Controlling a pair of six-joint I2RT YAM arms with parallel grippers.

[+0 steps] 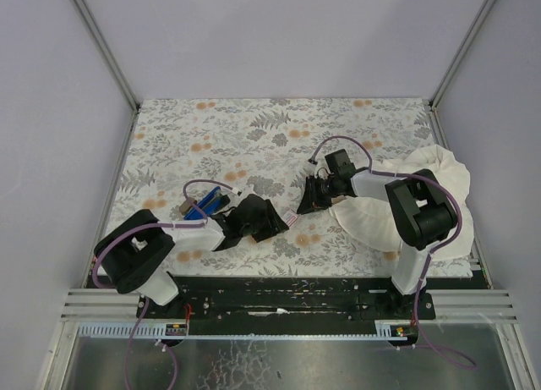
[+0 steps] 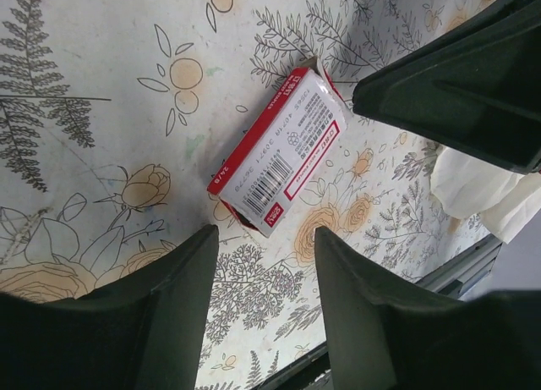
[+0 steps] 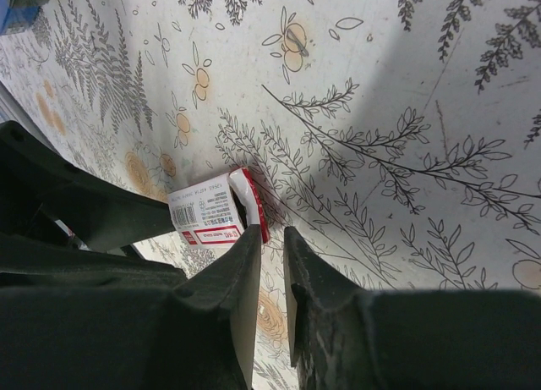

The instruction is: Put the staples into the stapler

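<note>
The staples box (image 2: 279, 153), white with a red label, lies flat on the flowered tablecloth between my two grippers; it also shows as the box (image 1: 293, 220) and the box (image 3: 210, 215), its end flap open. My left gripper (image 2: 266, 238) hovers just short of the box, open, with nothing between its fingers. My right gripper (image 3: 272, 235) sits beside the box's flap end, its jaws a narrow slit apart with only cloth showing between them. The blue stapler (image 1: 203, 205) lies left of my left gripper, partly hidden by the arm.
A big white cloth (image 1: 427, 200) is bunched at the right edge of the table under the right arm. The right gripper's black finger (image 2: 456, 77) reaches into the left wrist view just past the box. The table's front rail (image 1: 279, 293) runs along its near edge.
</note>
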